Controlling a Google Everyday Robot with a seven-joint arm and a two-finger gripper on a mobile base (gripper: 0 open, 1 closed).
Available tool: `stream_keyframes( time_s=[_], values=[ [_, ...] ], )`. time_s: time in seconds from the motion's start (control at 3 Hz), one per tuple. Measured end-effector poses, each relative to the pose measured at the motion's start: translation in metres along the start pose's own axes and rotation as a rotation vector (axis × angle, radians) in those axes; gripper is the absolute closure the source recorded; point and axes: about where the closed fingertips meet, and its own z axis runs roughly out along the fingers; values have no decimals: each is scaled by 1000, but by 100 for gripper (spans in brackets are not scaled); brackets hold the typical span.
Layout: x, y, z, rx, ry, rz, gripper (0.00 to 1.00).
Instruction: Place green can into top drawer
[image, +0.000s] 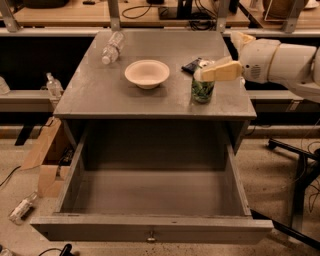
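Nearest the camera, the top drawer (100, 227) stands pulled fully out, its knob (151, 235) at the middle of the front panel and its inside bare. Above and behind it is the worktop (110, 90). The green can (202, 90) stands upright there, long axis vertical, on the right-hand part close to the front edge.

The end effector (212, 72) reaches in level from the right and has one finger in front of the can's upper part, so the can lies directly at its tip and slightly below. It is open and not gripping the can.

The drawer's opening lies below the can and toward the camera, so I judge the carry to be short: up, forward, then down. Farther back sit a bowl (147, 73), a dark packet (190, 65) just behind the can, and a bottle (112, 47) lying on its side.
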Motion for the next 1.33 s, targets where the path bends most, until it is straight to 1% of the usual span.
stream_keyframes(
  time_s=[0.33,0.67,1.0,1.33],
  values=[
    [22,-5,5,23,2,53,0],
    [45,2,6,25,37,85,0],
    [66,7,7,26,80,93,0],
    [82,10,12,25,93,111,0]
  ],
)
